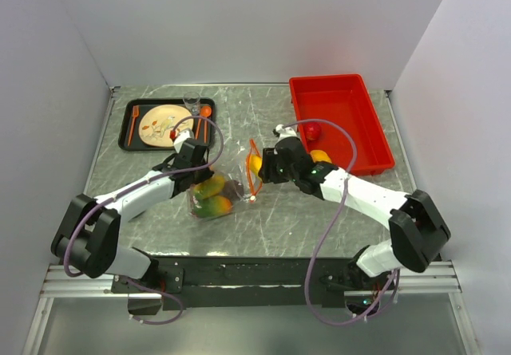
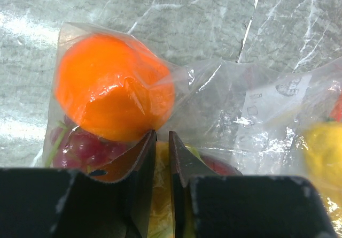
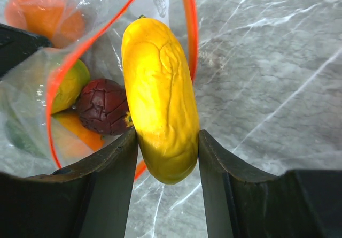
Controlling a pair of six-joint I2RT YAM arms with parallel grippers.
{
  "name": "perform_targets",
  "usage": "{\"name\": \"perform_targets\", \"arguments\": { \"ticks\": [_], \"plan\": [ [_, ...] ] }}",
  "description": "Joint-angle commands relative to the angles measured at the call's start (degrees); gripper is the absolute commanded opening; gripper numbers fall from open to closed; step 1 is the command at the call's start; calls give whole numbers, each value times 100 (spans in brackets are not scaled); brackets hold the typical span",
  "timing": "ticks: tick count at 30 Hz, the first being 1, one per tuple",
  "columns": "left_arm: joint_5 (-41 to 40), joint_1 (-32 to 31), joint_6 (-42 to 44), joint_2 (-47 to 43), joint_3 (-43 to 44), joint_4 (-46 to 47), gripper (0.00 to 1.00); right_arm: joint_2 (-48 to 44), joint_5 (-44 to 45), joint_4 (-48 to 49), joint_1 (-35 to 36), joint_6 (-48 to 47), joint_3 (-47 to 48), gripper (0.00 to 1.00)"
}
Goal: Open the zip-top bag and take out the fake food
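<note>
Table (image 1: pixel 279 219), marbled grey, nearest band bare up to the arms.

Left gripper (image 2: pixel 162 136) lay at the closed end of the zip-top bag (image 1: pixel 231 181). Its jaws were drawn in to a thin slit and clamped on the clear plastic. Just past its fingertips, inside the bag, sat an orange fruit (image 2: pixel 112 88), with pinkish grapes (image 2: pixel 80 150) under it and touching it. From above, two green-orange mango shapes (image 1: pixel 212 195) lay in the same end of the bag, beside this gripper.

Right gripper (image 3: pixel 168 136) was at the bag's other end, jaws set about halfway and gripping a long yellow fruit (image 3: pixel 160 88) by its near half. The fruit's far end sat inside the loop of the orange-red zipper strip (image 3: pixel 189 29), which gaped open. The near end was outside the bag. A dark purple fruit (image 3: pixel 104 107) lay inside the mouth, just left of the yellow one and touching it.

The bag bulged with fruit at mid-table, between the two grippers.

Further back on the right stood a red bin (image 1: pixel 375 132). It held a red fruit (image 1: pixel 312 131), and an orange-yellow piece (image 1: pixel 320 156) showed at its near corner, partly hidden by the right arm. At the far left was a black tray (image 1: pixel 126 124) with a beige plate (image 1: pixel 160 125), orange cutlery (image 1: pixel 133 122) and a clear glass (image 1: pixel 192 102).
</note>
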Motion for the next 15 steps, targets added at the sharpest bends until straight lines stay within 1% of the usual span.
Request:
{"name": "perform_targets", "arguments": {
  "ticks": [1, 3, 8, 12, 13, 15],
  "plan": [
    [2, 39, 70, -227, 49, -40, 23, -458, 183, -191, -203, 88, -118, 32],
    [19, 39, 70, -279, 93, -75, 24, -634, 192, -253, -369, 96, -188, 32],
    [37, 39, 148, -393, 348, -242, 30, -1292, -10, -377, -827, 175, -496, 32],
    [46, 39, 297, -499, 620, -426, 38, -1688, -53, -570, -1485, 237, -593, 33],
    [124, 30, 342, -525, 760, -453, 39, -1811, -80, -588, -1887, 263, -619, 33],
    [195, -13, 490, -552, 910, -575, 44, -1900, -19, -597, -2258, 316, -610, 34]
  ]
}}
